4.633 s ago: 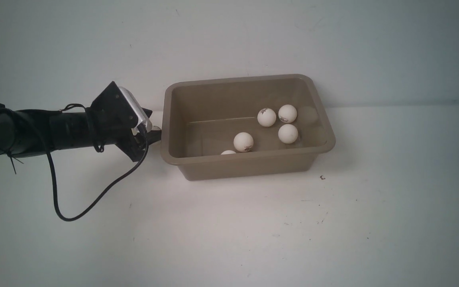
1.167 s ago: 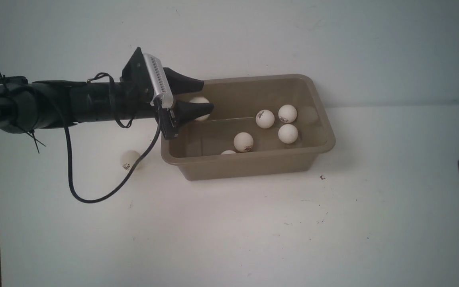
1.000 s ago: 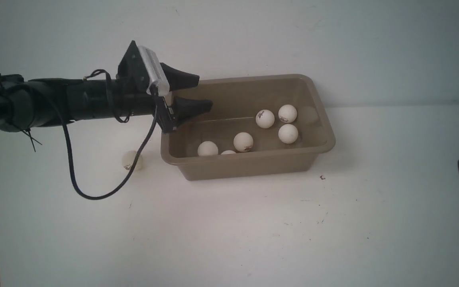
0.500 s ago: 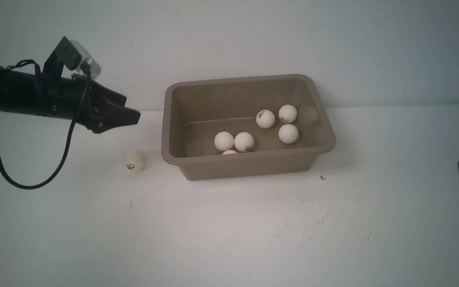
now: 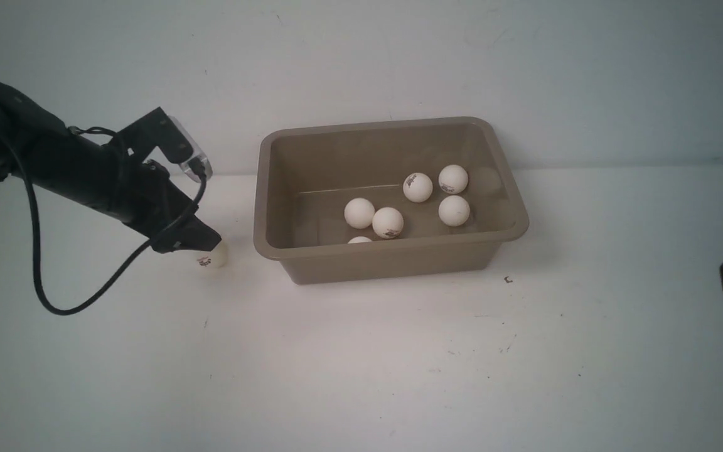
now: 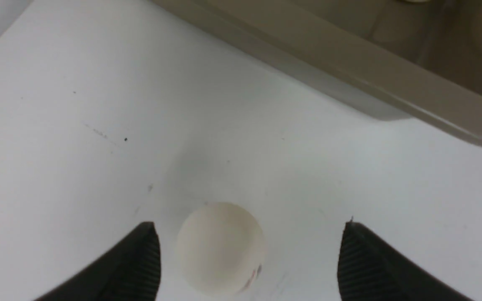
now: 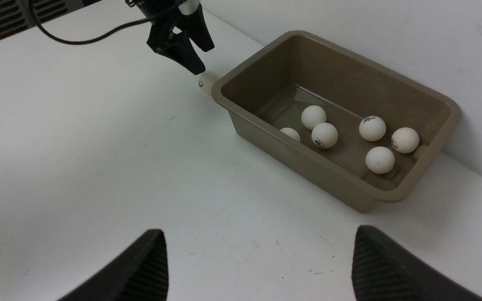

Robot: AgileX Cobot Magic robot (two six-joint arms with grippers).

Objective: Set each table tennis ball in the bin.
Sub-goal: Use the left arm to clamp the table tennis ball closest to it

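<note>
1 table tennis ball (image 6: 220, 246) is outside, on the table (image 5: 361, 351) just left of the bin (image 5: 260, 194) — right under the left gripper (image 6: 249, 226), jaws apart, ball between them but off-centre. Sphere, no axis to align. Right gripper (image 7: 258, 232) spread, empty, well apart — left's pick.

Nothing actually readable here. The loose ball (image 5: 213, 255) on the table (image 5: 361, 364) has a small dark printed mark, same for three balls (image 5: 418, 187) in the tub (image 5: 393, 257), but they're all too blurry to read.
</note>
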